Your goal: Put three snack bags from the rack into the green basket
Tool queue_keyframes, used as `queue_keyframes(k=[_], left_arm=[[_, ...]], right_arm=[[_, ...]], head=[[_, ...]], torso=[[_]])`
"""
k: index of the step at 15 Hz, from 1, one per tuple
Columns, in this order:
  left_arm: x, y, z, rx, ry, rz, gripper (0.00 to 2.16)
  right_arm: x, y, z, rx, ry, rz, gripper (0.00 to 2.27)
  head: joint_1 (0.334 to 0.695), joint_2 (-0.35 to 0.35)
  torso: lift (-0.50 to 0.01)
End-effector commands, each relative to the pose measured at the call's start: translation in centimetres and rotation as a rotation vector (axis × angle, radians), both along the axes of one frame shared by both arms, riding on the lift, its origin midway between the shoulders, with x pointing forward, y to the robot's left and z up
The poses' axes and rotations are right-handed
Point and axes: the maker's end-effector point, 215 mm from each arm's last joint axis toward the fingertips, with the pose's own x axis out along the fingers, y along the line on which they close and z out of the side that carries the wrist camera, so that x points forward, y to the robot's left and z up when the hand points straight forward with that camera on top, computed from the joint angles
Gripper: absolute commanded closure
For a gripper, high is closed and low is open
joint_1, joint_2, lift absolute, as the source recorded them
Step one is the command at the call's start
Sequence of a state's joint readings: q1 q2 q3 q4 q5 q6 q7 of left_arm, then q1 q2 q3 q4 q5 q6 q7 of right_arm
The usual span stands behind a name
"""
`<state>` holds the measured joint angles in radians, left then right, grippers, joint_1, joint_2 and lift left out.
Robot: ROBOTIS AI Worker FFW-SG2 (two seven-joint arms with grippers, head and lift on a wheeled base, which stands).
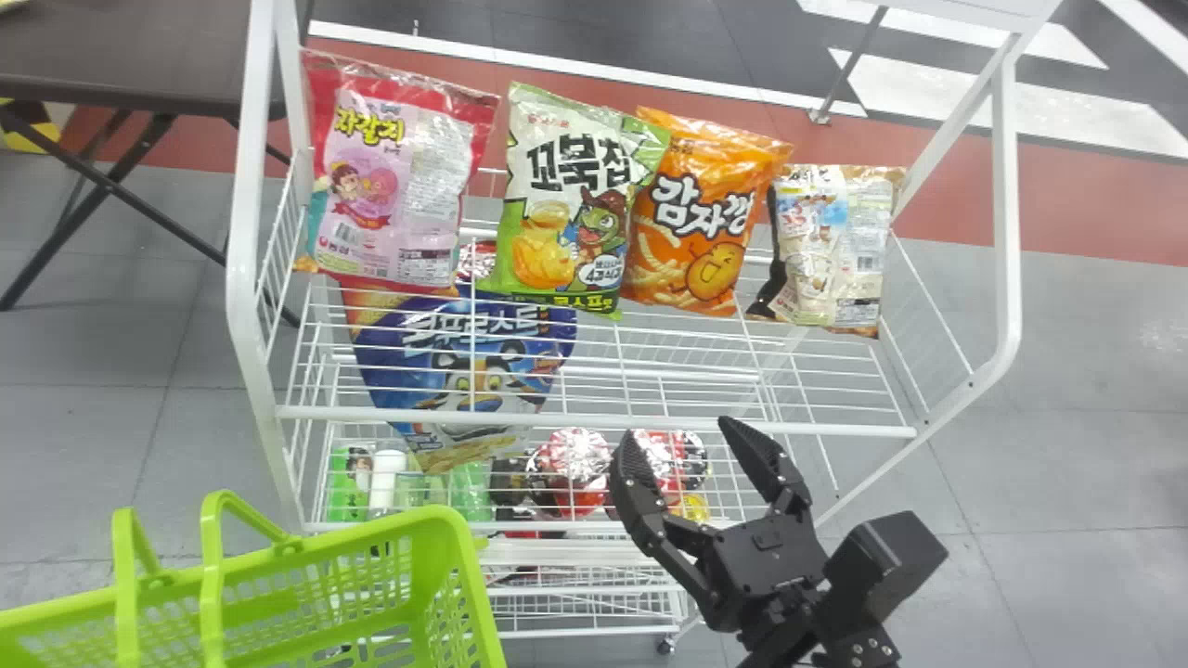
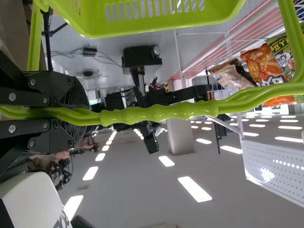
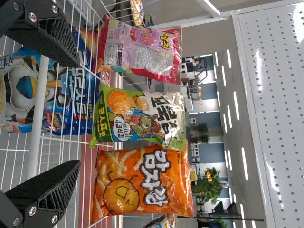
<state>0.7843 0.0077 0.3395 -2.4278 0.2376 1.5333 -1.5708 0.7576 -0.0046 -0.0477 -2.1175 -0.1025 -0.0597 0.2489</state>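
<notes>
Grey floor [image 1: 1095, 399] spreads around the white rack [image 1: 1007, 232]. Up top, the pink bag [image 1: 399, 186], green bag [image 1: 557, 204], orange bag [image 1: 705, 213] and pale bag [image 1: 831, 250] stand lengthwise upright, broad sides facing the robot. The right gripper [image 1: 680, 430] points rackward, jaws wide; the left gripper [image 2: 78, 111] has its jaws closed around the green basket [image 1: 371, 533]'s handle [image 2: 156, 113].

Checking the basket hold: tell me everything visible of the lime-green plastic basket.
The lime-green, glossy, plastic-looking basket is open-topped, with a smooth, thick rim and walls pierced by many small openings. Two handles in the same green stand raised above the rim; their bumpy grips run close together between the fingers of the black left claw, which is shut on them. It hangs at the robot's left, on the near side of the white wire rack. I see nothing loaded in it.
</notes>
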Motion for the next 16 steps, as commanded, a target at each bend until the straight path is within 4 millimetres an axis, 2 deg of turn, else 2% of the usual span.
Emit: queue_keyframes(k=[1,11,13,16], left_arm=[[-0.1,-0.2,0.3,-0.014,0.000,-0.004,2.15],[-0.5,-0.5,0.4,-0.021,0.005,-0.010,2.15],[-0.6,-0.8,0.5,-0.025,0.004,-0.015,2.15],[-0.5,-0.9,0.5,-0.025,0.000,-0.020,2.15]], right_arm=[[-0.1,0.0,0.0,0.003,0.002,-0.004,0.09],[0.4,0.9,0.2,0.005,0.002,0.012,0.09],[1.7,1.4,0.1,0.010,0.005,0.020,0.09],[5.4,3.4,-0.6,0.015,0.026,0.041,0.09]], head=[[0.695,-0.259],[0.695,-0.258],[0.695,-0.253],[0.695,-0.222]], torso=[[0.000],[0.000],[0.000],[0.000]])
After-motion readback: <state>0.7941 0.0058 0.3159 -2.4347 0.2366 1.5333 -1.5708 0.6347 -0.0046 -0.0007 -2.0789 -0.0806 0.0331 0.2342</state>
